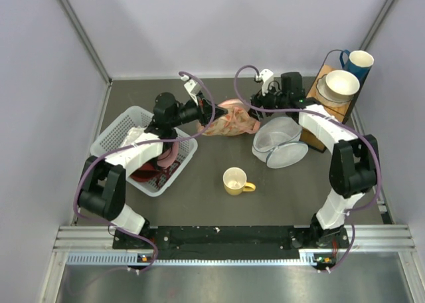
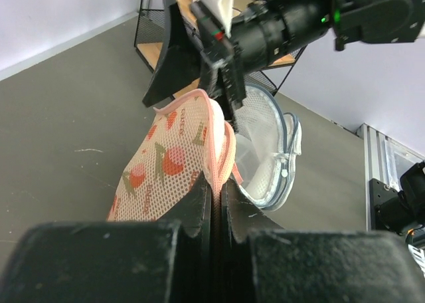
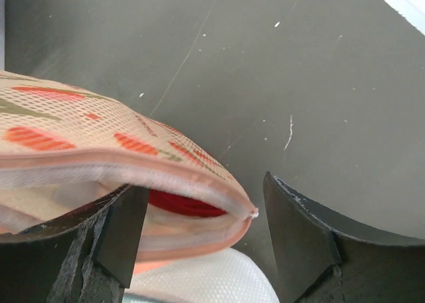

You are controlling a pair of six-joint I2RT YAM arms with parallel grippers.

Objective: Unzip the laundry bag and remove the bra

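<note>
The peach-pink laundry bag [image 1: 230,119] with red prints is held up off the table between my two grippers. My left gripper [image 1: 211,110] is shut on the bag's pink edge strap [image 2: 222,158]; its jaws [image 2: 217,187] are pressed together on it. The bag's printed mesh side [image 2: 166,162] faces the left wrist camera. My right gripper [image 1: 260,103] is open, and the bag's gaping end [image 3: 199,183] lies between its fingers [image 3: 123,230]. Red fabric, the bra [image 3: 182,205], shows inside the opening.
A round white mesh container with blue trim [image 1: 279,143] lies just right of the bag and shows below it [image 2: 269,160]. A yellow mug [image 1: 236,181] stands in the middle. A white basket [image 1: 117,130] with red clothing is at the left. A wooden rack [image 1: 325,74] with a bowl and a blue mug is at the back right.
</note>
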